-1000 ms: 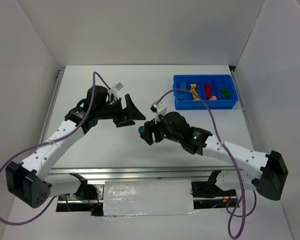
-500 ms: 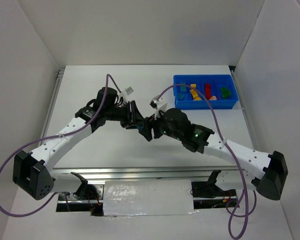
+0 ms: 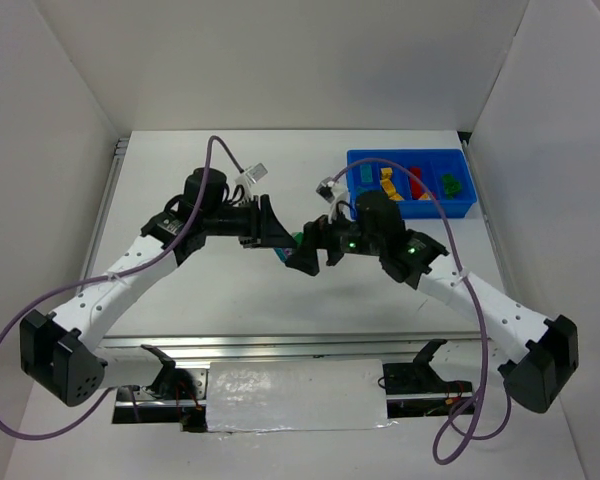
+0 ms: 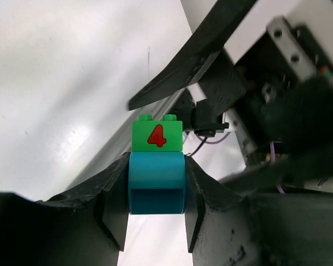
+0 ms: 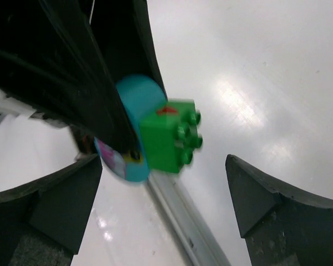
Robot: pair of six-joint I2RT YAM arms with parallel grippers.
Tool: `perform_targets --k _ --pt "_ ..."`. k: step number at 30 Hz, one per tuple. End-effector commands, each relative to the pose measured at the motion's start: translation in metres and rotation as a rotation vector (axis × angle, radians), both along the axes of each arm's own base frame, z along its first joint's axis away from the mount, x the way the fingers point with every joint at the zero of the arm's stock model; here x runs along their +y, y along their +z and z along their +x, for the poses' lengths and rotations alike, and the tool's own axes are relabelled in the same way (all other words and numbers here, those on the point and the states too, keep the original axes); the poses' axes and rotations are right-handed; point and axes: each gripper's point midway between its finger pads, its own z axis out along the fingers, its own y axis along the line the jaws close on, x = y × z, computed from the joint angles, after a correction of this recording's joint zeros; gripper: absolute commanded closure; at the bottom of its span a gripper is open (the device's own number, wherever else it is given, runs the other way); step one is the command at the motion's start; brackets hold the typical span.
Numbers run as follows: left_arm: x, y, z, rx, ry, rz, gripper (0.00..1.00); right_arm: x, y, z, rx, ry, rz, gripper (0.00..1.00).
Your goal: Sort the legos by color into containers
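A two-part lego hangs above the table's middle: a teal rounded piece (image 4: pixel 156 185) with a green brick (image 4: pixel 157 136) bearing a red 4 stuck on it. My left gripper (image 4: pixel 156 166) is shut on the teal piece, and the green brick (image 5: pixel 169 144) pokes out past the fingertips. My right gripper (image 5: pixel 164 162) is open, its fingers spread wide on either side of the green end without touching it. From above, the two grippers meet tip to tip around the lego (image 3: pixel 292 243). The containers are compartments of a blue tray (image 3: pixel 410 210) at the back right.
The tray's compartments hold sorted legos: cyan (image 3: pixel 366 178), yellow (image 3: pixel 388 183), red (image 3: pixel 417 182) and green (image 3: pixel 449 184). Purple cables loop over both arms. White walls enclose the table on three sides.
The left arm swung in to the right gripper and shut on the teal piece the right gripper was holding. The right gripper then opened wide and let go of it.
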Motion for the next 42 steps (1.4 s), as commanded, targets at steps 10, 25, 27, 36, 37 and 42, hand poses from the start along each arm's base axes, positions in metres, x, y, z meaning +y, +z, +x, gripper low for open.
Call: perform_targets --k 10,25,27,36,37,42 --pt "0.002 0.075 -0.056 -0.464 -0.374 -0.228 1.00 -0.047 0.083 -0.057 0.038 0.397 0.257 0.00" --pt "-0.004 0.082 -0.080 -0.479 -0.504 -0.272 1.00 -0.017 0.113 -0.064 0.039 0.526 0.360 0.15" --pt "-0.004 0.084 -0.081 -0.485 -0.505 -0.274 1.00 -0.014 0.104 -0.063 0.067 0.525 0.347 0.20" --pt "-0.006 0.078 -0.073 -0.485 -0.475 -0.251 1.00 -0.012 0.095 -0.064 0.034 0.521 0.328 1.00" --pt "-0.005 0.078 -0.073 -0.479 -0.467 -0.240 1.00 -0.019 0.089 -0.051 0.028 0.456 0.302 1.00" --pt "0.001 0.073 -0.067 -0.504 -0.398 -0.188 1.00 -0.077 0.038 0.034 0.091 0.015 0.250 1.00"
